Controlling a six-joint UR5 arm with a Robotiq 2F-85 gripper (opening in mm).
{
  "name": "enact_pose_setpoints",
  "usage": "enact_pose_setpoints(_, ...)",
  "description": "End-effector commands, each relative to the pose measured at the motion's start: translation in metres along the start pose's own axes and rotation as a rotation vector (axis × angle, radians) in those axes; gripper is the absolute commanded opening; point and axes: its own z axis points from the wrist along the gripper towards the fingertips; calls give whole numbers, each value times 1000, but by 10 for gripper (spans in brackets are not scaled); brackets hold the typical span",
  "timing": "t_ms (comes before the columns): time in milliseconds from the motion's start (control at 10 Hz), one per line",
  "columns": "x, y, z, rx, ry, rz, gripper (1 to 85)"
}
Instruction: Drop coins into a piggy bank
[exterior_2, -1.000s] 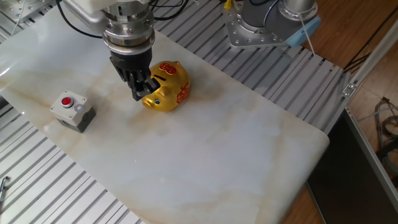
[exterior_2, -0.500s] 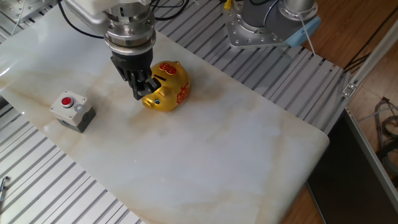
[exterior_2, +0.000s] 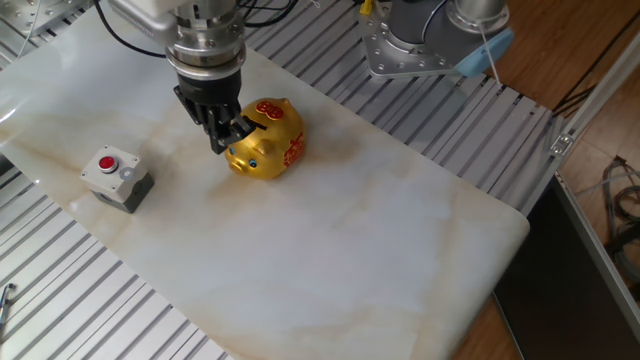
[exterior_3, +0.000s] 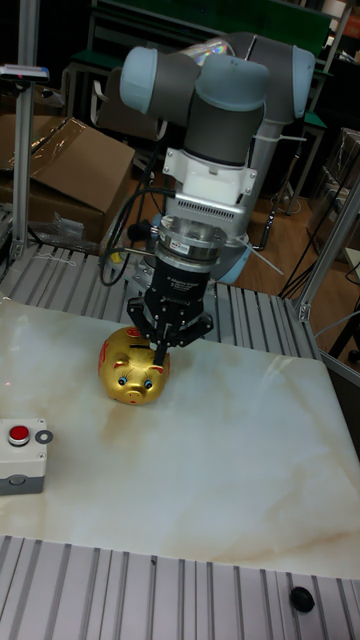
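A broad slab of pale marble-patterned table (exterior_2: 380, 250), smooth and glossy with faint tan veining and rounded corners, lies on a bed of ribbed grey aluminium rails (exterior_2: 90, 300). Above it bends the robot arm (exterior_3: 215, 95), built of fat grey cylinders with light blue end caps, its wrist ending in a stack of brushed metal rings and a black housing. From that housing the gripper (exterior_2: 226, 138) points straight down, its dark fingers drawn close together at the tips in the air in front of the piggy bank's face; whether they pinch anything between them cannot be told, the tips being too small and dark in both views. The piggy bank stands upright on the slab towards its far left part, lower than the gripper and, in the tall fixed view, behind it: a rounded, shiny gold pig with red patterns on its back and flank, dark eyes and a blunt snout that faces the front edge in the tall fixed view. Well apart from it, near the left edge, sits a small grey box (exterior_2: 120, 178), square and matt, with a round red button (exterior_2: 107, 163) on its top.
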Motion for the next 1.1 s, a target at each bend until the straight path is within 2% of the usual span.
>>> enact_pose_setpoints(0,3,-7,4,-22,-14,-21,10)
enact_pose_setpoints(200,3,-8,10,-42,-31,-25,10)
enact_pose_setpoints(1000,5,-6,10,-47,-23,-13,10)
